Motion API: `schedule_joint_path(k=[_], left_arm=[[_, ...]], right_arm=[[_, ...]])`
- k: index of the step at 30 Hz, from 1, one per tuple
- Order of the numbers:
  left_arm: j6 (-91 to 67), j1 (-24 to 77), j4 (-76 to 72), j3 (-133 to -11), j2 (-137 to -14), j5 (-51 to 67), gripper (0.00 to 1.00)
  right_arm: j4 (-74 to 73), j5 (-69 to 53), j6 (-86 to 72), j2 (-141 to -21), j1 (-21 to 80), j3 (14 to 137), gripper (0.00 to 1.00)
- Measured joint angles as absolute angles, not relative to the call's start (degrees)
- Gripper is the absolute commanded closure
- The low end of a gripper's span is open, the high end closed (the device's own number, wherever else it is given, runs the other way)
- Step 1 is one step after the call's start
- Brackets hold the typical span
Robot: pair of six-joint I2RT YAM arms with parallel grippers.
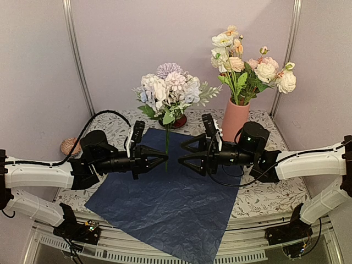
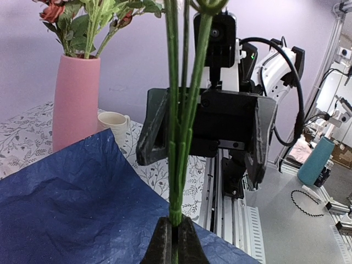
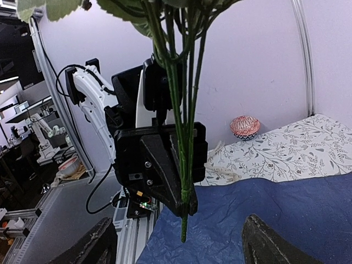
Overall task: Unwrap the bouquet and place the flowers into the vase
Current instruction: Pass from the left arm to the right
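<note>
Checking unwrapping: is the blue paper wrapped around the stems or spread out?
Spread out: the blue paper lies open on the table; stems bare.

No legible txt, labels, brand names, nos. or signs in any of the 3 views: top external, left wrist, right wrist. Nothing readable.
</note>
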State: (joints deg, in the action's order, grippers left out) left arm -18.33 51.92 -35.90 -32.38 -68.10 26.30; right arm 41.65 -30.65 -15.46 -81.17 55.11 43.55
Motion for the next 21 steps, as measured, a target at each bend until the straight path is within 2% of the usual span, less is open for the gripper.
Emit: schedule_joint_path(k=[9, 21], left_arm=[[-18.00, 51.92, -35.70, -32.40, -68.23, 27.16, 1.00], [-18.00, 51.92, -35.75, -32.62, -70.61, 28.25, 1.00]], right_arm=[[34.74, -35.14, -14.52, -81.21, 54.78, 45.28, 0.28], [34.26, -38.39, -17.06, -83.02, 54.72, 47.88, 0.41]])
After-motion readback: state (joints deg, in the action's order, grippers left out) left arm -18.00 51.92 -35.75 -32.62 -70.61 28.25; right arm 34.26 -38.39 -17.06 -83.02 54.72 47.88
